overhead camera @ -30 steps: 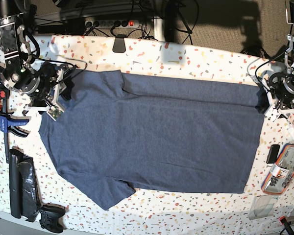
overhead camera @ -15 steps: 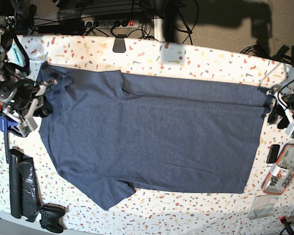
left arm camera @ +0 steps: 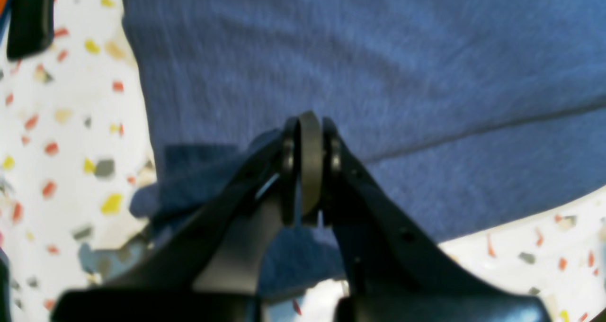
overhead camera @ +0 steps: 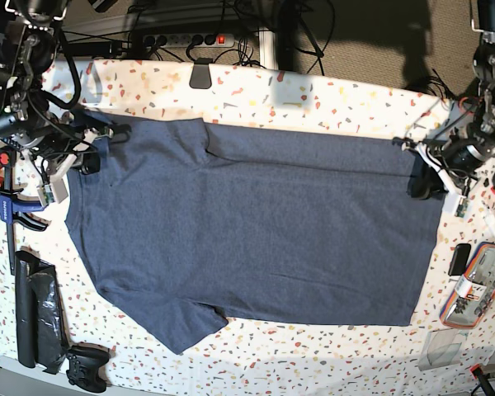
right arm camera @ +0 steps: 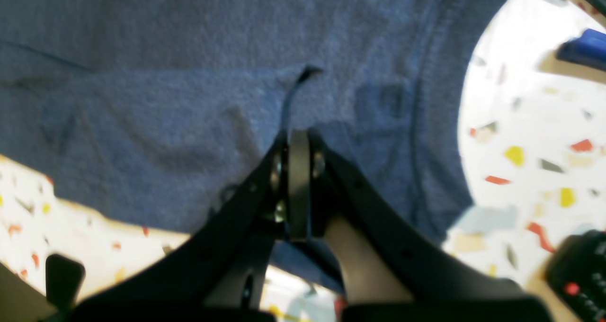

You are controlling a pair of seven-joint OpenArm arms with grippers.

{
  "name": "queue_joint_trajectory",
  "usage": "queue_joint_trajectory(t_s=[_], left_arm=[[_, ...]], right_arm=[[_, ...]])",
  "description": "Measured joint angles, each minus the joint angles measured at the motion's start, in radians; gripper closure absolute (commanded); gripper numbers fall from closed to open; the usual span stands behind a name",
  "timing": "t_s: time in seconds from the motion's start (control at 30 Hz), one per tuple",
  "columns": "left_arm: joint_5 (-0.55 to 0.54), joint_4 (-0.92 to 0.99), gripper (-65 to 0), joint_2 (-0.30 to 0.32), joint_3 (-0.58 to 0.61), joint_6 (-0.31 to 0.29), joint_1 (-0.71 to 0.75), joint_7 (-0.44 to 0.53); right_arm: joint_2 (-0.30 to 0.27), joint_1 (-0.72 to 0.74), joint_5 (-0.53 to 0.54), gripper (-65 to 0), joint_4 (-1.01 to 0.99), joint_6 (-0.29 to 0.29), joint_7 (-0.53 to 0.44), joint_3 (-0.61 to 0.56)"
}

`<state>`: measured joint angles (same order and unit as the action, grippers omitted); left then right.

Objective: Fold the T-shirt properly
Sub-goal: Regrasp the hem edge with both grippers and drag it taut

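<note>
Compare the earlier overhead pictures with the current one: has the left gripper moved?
Yes. The left gripper has come inward from the table edge onto the T-shirt corner, fingers shut on the cloth.

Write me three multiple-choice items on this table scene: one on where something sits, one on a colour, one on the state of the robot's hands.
1. Where does the game controller lie in the base view?
A. bottom-left corner of the table
B. on the T-shirt
C. top-right corner

2. What colour is the T-shirt?
A. red
B. dark blue
C. white

3. How are the left hand and the right hand set?
A. both wide open, above bare table
B. one open, one shut
C. both shut at the shirt's edges

Answers:
1. A, it lies by the black roll below the sleeve.
2. B, the cloth is plain dark blue in all views.
3. C, both wrist views show the fingers pressed together over bunched cloth.
</note>
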<state>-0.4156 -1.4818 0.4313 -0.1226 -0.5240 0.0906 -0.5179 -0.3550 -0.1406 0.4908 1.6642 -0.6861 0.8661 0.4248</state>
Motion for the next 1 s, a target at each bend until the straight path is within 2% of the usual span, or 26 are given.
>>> queue_joint_trajectory(t_s=[0.1, 0.37, 0.53, 0.63, 1.0], left_arm=[[0.006, 0.045, 0.0, -0.011, 0.0, 0.0, 0.024, 0.053], [-0.005, 0.111, 0.0, -0.043, -0.002, 0.0, 0.079, 0.095], [-0.027, 0.095, 0.0, -0.044, -0.008, -0.011, 0.15, 0.128], [-0.03, 0.062, 0.0, -0.043, -0.008, -0.042, 0.206, 0.152], [-0.018, -0.056, 0.0, -0.044, -0.012, -0.045, 0.329, 0.124]], right_arm=[[0.012, 0.002, -0.006, 0.0, -0.048, -0.001, -0.001, -0.005], [0.011, -0.01, -0.049, 0.0, -0.159, -0.004, -0.025, -0.005], [0.011, -0.093, -0.044, 0.0, -0.155, -0.007, -0.12, 0.003], [0.011, -0.158, -0.065, 0.0, -0.137, -0.007, -0.195, 0.018], [0.012, -0.318, -0.07, 0.0, -0.053, -0.008, -0.207, 0.157]])
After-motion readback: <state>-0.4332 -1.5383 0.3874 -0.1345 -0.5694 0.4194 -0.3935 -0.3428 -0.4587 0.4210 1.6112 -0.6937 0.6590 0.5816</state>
